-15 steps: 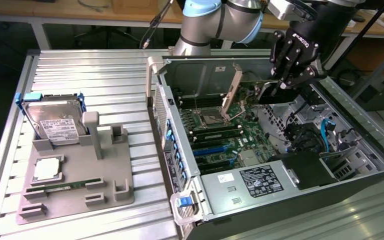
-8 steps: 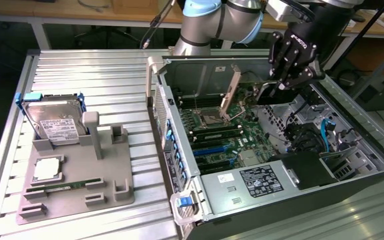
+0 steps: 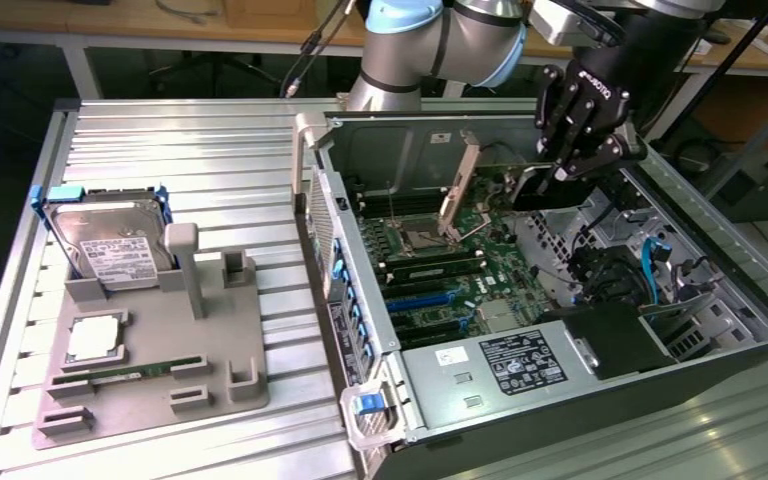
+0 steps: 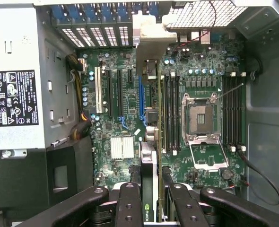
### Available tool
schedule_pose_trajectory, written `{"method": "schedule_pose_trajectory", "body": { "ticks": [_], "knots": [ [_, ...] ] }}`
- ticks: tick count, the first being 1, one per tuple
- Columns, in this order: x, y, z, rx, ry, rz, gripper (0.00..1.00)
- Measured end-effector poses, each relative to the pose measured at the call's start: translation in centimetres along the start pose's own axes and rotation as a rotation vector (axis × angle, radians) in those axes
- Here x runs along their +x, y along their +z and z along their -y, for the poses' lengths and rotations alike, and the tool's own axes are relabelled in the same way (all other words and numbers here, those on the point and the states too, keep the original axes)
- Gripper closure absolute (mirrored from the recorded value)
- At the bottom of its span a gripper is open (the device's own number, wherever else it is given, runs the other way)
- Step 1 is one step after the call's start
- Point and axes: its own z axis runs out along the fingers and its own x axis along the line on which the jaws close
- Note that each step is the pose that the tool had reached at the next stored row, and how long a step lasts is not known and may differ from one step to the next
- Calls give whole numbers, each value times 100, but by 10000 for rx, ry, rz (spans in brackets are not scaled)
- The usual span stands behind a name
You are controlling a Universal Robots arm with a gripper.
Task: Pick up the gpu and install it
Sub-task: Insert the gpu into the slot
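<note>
My gripper [image 3: 567, 165] hangs inside the open computer case [image 3: 704, 240], shut on the gpu [image 3: 551, 190], a thin black card. The card is held on edge above the green motherboard [image 3: 444, 275]. In the wrist view the gpu [image 4: 148, 165] runs edge-on away from my gripper [image 4: 151, 205]. Its pale metal bracket [image 4: 149, 42] points toward the case's slotted rear wall. Black fingers [image 4: 130, 203] press it from both sides. Beneath it lie the expansion slots [image 4: 113, 92], one of them blue [image 4: 140, 97]. The card is clear of the slots.
The power supply [image 3: 518, 360] fills the case's near corner, and the open CPU socket [image 4: 201, 113] sits between memory slots. On the exterior view's left, a grey fixture [image 3: 211, 370] holds a hard drive [image 3: 111, 245], a CPU [image 3: 97, 340] and a memory stick [image 3: 131, 372].
</note>
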Motion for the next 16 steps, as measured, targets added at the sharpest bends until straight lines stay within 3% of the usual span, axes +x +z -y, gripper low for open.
{"method": "schedule_pose_trajectory", "body": {
  "ticks": [16],
  "knots": [
    [-25, 62, -1, 1, 1, -38, 73]
  ]
}}
